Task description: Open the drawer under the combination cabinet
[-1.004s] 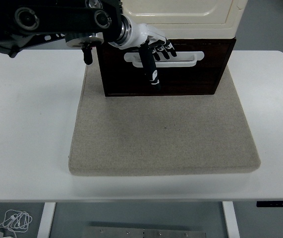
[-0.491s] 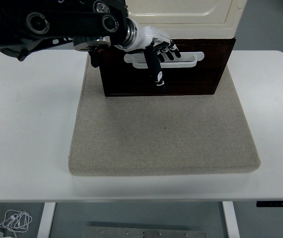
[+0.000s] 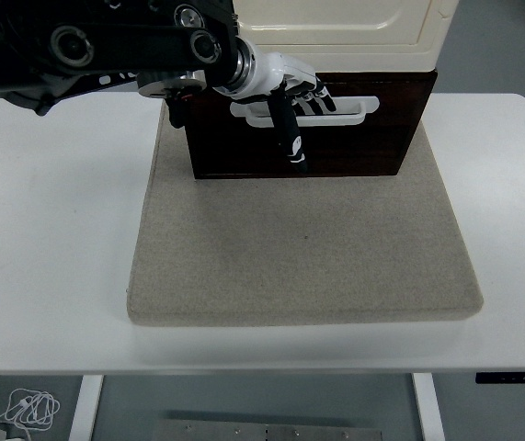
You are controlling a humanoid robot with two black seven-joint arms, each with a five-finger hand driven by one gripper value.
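The combination cabinet has a cream upper part and a dark brown drawer beneath it, at the back of a beige mat. A white slotted handle runs across the drawer front. My left hand, white with black fingers, comes in from the upper left and sits on the middle of the handle. Its fingers curl into the handle's slot, while the thumb points down over the drawer face. The drawer front looks flush with the cabinet. My right arm does not show.
The beige mat covers the middle of the white table and carries the cabinet. My black left arm spans the upper left. A white cable lies on the floor below the table's near edge.
My left hand has slid a little to the right along the handle and its fingers have settled into the slot. The drawer has not moved.
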